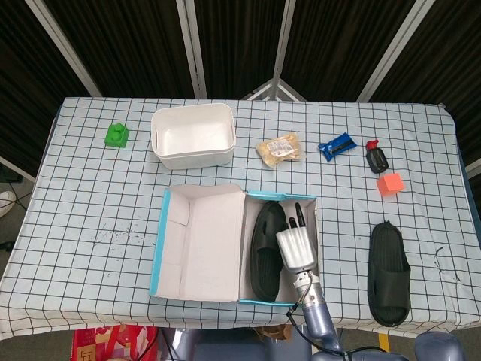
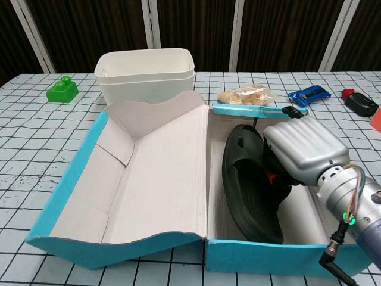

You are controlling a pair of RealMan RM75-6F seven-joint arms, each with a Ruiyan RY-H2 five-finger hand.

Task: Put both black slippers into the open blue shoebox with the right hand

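Inside the blue shoebox [image 1: 308, 218] | my right hand [image 1: 296, 247] grips the first slipper [image 1: 264, 248], tilted | risk: it props on the wall, crowding out the second slipper [image 1: 389, 274].

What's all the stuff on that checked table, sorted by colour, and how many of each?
Black: 2 slippers, one in the shoebox, one on the table
Blue: 2, shoebox, packet
White: 1 tub
Green: 1 block
Orange-red: 1 block
Black-and-red: 1 small object
Tan: 1 snack bag
Total: 9

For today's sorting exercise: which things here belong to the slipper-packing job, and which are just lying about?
Job: slipper in box; slipper on table; blue shoebox; right robot hand.
Lying about: white tub; green block; snack bag; blue packet; orange block.
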